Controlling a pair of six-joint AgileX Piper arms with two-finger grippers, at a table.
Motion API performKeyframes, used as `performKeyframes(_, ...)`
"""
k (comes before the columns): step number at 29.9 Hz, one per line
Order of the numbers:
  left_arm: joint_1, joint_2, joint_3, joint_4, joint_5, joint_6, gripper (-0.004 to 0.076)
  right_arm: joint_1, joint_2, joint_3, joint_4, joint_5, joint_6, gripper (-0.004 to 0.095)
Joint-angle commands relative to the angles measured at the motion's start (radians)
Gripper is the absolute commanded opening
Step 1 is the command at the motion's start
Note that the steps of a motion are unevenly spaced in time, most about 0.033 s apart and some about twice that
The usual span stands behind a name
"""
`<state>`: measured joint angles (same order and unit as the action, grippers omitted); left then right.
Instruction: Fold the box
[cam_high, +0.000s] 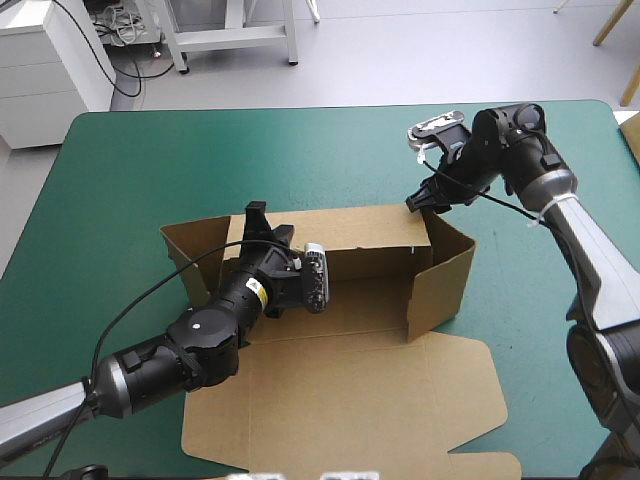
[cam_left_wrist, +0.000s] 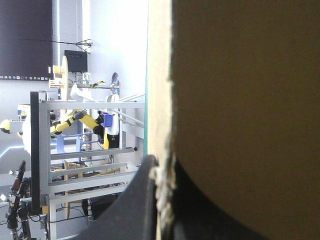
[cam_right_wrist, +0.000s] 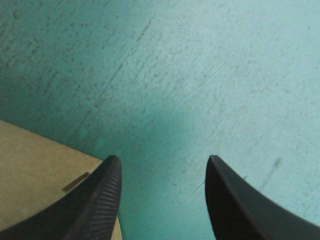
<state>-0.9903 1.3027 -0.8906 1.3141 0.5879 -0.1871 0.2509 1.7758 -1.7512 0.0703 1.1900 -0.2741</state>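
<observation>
Where its black fingers press together on a raised wall's edge, the left tool (cam_left_wrist: 162, 172) pinches the brown box (cam_high: 340, 400). Right tool (cam_right_wrist: 162, 167): fingers spread, hovering above the teal-green worktop (cam_right_wrist: 210, 60) just beyond the box's far right corner. Box at mid-worktop, walls partly raised, broad flap lying flat nearside.

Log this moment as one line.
box: walls raised, lid flat | left gripper: shut on far wall | right gripper: open beside far-right corner

The left gripper (cam_left_wrist: 161, 167) apparently pinches an edge of the box (cam_left_wrist: 240, 100).
</observation>
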Motion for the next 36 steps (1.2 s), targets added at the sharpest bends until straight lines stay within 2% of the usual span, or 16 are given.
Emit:
performKeyframes(1,0.003,-0.014,-0.024,0.007,0.003,-0.013,-0.0008,-0.012,-0.111,0.035,0.023,-0.019,-0.028,0.0483)
performKeyframes(9,0.003,0.031,-0.024,0.007,0.003,-0.013,-0.0008,-0.012,-0.219,0.21,0.033,-0.021,-0.032,0.0483)
performKeyframes(16,0.003,0.036,-0.024,0.007,0.004,-0.013,-0.0008,-0.012,-0.347,0.345,0.155,-0.064,-0.11,0.0482)
performKeyframes(21,0.003,0.036,-0.024,0.013,0.004,-0.013,-0.0008,-0.012,-0.426,0.448,0.177,-0.084,-0.168,0.0462)
performKeyframes(24,0.003,0.036,-0.024,0.029,0.004,-0.013,-0.0008,-0.012,-0.458,0.508,0.229,-0.105,-0.207,0.0462)
performKeyframes(30,0.003,0.032,-0.024,0.034,0.004,-0.013,-0.0008,-0.008,-0.491,0.595,0.404,-0.192,-0.323,0.0462)
performKeyframes(36,0.003,0.033,-0.034,0.036,0.005,-0.013,-0.0008,0.045,-0.495,0.632,0.387,-0.296,-0.297,0.0461)
